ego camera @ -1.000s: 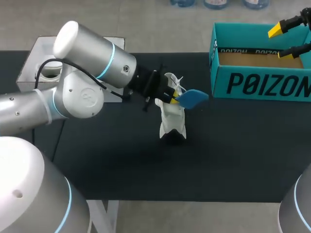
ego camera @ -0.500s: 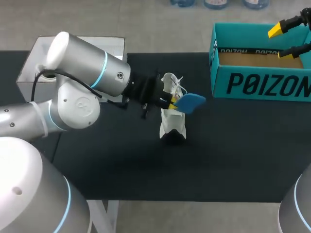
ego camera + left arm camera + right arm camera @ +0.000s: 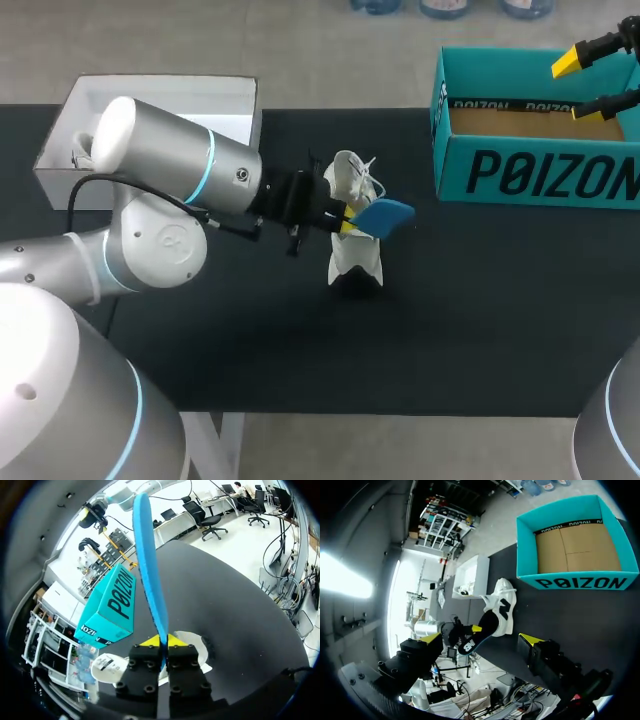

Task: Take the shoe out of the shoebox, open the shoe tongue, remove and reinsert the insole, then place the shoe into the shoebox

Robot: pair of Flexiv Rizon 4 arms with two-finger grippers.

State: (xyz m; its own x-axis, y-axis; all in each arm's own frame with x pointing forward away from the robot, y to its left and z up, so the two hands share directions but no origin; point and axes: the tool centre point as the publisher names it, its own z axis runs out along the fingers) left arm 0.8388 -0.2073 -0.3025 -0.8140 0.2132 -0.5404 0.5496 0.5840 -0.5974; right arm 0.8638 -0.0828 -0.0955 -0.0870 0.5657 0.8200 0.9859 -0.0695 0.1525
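A white shoe point(image 3: 354, 240) lies flat on its sole in the middle of the dark table, laces at its top. My left gripper point(image 3: 346, 221) is right beside the shoe's opening, shut on a blue insole point(image 3: 385, 214) that sticks out to the right. In the left wrist view the insole point(image 3: 149, 565) rises edge-on from between the yellow tips point(image 3: 161, 641), with the shoe point(image 3: 194, 649) just under them. The teal shoebox point(image 3: 540, 172) stands open at the back right. My right gripper point(image 3: 598, 80) hangs open above it. From the right wrist the shoe point(image 3: 502, 605) and shoebox point(image 3: 575, 582) lie ahead.
An open white box point(image 3: 160, 95) sits at the table's back left, behind my left arm, and shows beyond the shoe in the right wrist view point(image 3: 470, 577). Bare dark tabletop point(image 3: 480, 310) stretches in front of the shoe and shoebox.
My left arm has swung lower and its gripper has brought the blue insole down and slightly left, closer to the shoe's opening. The right arm has not moved.
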